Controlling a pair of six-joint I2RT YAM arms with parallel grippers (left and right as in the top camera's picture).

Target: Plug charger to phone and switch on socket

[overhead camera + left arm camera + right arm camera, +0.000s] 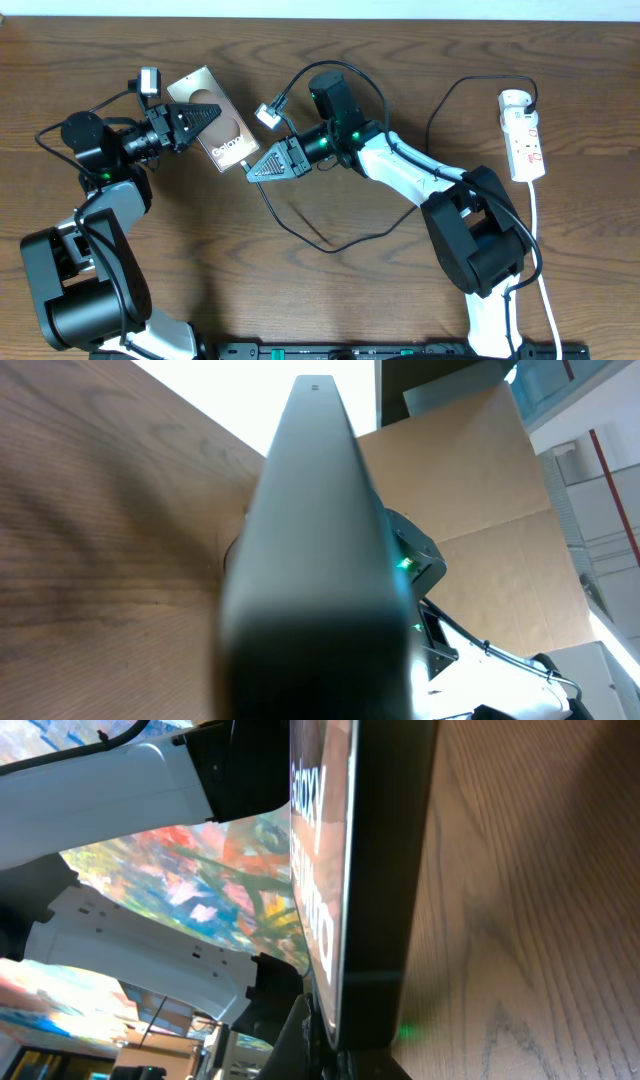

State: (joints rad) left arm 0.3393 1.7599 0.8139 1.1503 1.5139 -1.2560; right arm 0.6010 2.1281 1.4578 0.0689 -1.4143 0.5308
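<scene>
- My left claw (205,118): closed on the phone (232,142), left of centre over the bench (400,60).
- My right claw (255,165): tips at the phone's lower end; I cannot tell its opening or hold.
- Charger (330,245): 1 black cable looping from the socket (523,135) toward my right claw.
- Socket: far right, well apart from the phone.

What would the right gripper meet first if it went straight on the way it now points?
Most likely the phone: the right gripper points at its near end, which fills the right wrist view close ahead. Exact depth is hard to judge.
</scene>
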